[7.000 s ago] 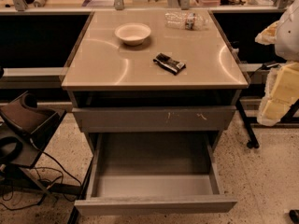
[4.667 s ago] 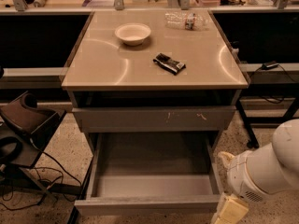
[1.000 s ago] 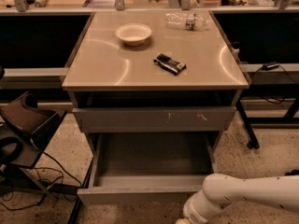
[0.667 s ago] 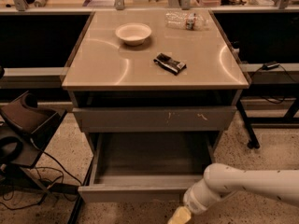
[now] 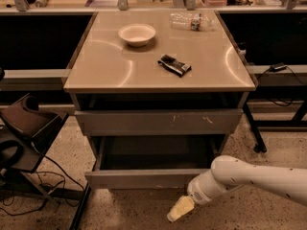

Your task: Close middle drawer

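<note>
The middle drawer [image 5: 144, 178] is a wide, shallow grey drawer with a plain flat front. It stands partly pulled out of the cabinet, and its inside [image 5: 153, 153] is dark and bare. My gripper [image 5: 179, 209] is low, just below and in front of the right half of the drawer front. The white forearm [image 5: 259, 176] reaches in from the right, and its wrist is close against the lower edge of the front.
Above it is a taller grey drawer front [image 5: 158, 121] with small orange scratches. On the beige top stand a white bowl [image 5: 137, 34], a black packet [image 5: 174, 65] and a plastic bottle [image 5: 191, 19]. A black chair and cables [image 5: 21, 143] are at the left, and table legs [image 5: 256, 138] at the right.
The middle drawer has slid further into the cabinet, so less of its inside shows. My gripper and forearm have moved inward with the drawer front.
</note>
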You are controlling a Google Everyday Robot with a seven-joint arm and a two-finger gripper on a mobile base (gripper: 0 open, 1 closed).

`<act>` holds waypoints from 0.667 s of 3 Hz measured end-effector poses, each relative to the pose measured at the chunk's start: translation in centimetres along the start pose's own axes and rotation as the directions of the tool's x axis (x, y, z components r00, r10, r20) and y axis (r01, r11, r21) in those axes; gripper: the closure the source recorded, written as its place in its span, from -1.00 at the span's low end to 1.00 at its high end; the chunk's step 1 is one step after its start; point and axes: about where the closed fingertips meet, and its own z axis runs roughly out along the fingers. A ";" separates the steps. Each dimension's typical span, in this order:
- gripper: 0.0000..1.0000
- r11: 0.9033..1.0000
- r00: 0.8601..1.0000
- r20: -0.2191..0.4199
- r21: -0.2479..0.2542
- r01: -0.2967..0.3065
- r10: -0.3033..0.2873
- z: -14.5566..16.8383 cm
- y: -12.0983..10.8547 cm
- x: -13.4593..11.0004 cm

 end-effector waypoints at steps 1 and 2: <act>-1.00 1.000 1.000 0.000 0.000 0.000 0.000 0.0 0.0 0.0; -1.00 1.000 1.000 -0.005 0.017 -0.002 0.002 0.2 -1.2 -0.7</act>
